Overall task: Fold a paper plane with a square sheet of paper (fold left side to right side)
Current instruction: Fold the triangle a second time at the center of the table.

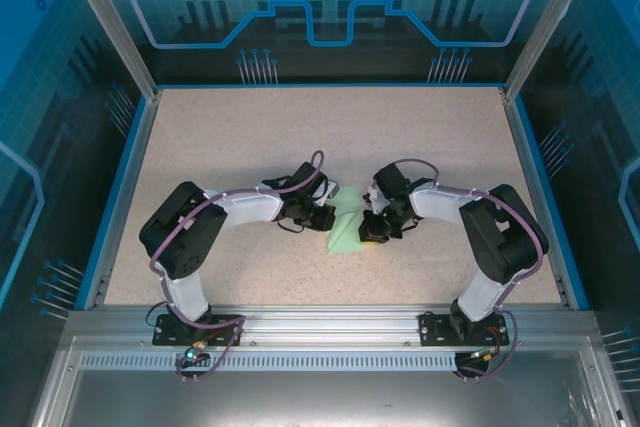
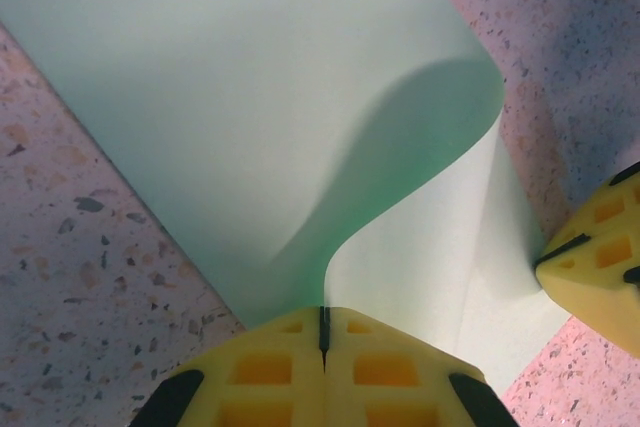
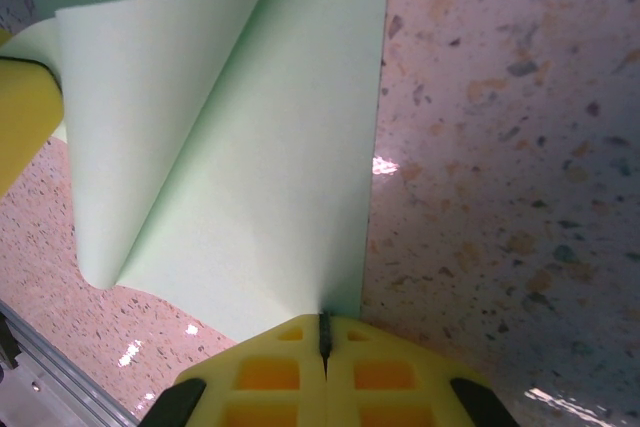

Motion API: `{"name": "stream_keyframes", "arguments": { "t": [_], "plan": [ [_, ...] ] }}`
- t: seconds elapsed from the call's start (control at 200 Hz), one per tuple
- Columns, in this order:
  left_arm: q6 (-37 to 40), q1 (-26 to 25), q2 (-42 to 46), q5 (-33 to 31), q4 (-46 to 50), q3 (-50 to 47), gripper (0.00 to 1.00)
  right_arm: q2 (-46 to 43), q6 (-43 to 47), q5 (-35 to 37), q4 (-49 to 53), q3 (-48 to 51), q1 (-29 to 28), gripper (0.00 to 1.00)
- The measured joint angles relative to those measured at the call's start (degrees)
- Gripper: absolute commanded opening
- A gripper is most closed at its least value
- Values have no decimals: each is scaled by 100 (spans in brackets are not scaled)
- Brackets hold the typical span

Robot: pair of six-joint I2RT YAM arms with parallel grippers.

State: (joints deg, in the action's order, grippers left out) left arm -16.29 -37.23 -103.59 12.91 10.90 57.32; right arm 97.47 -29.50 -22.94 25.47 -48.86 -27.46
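The square sheet of paper (image 1: 345, 234), pale mint green, lies between my two grippers in the middle of the table. In the left wrist view its left part (image 2: 300, 97) is lifted and curls over the flat part (image 2: 450, 247). My left gripper (image 2: 322, 315) is shut on the lifted edge, which runs into the slit between the yellow fingers. In the right wrist view the flat layer (image 3: 270, 197) lies on the table, and my right gripper (image 3: 323, 322) is shut with its tips down on the sheet close to its right edge. In the top view, left gripper (image 1: 322, 217) and right gripper (image 1: 372, 229) flank the sheet.
The speckled beige table (image 1: 250, 137) is ringed by a blue rim (image 1: 120, 187) and transparent walls. The right gripper's yellow finger (image 2: 595, 257) stands just beyond the sheet in the left wrist view. A metal rail (image 3: 30, 367) runs along the table's near edge.
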Motion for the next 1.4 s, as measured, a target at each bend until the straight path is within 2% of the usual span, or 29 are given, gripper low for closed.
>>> {"name": "stream_keyframes", "arguments": {
  "t": [0.705,1.02,1.401],
  "plan": [
    [44,0,-72,-2,42,35,3,-17,17,-2,-17,-2,0,5],
    [66,0,-127,-17,39,35,3,-640,-138,-289,-688,221,15,4],
    [131,0,-136,-15,35,35,3,-68,-603,-728,-1493,-2,17,3]
  ]
}}
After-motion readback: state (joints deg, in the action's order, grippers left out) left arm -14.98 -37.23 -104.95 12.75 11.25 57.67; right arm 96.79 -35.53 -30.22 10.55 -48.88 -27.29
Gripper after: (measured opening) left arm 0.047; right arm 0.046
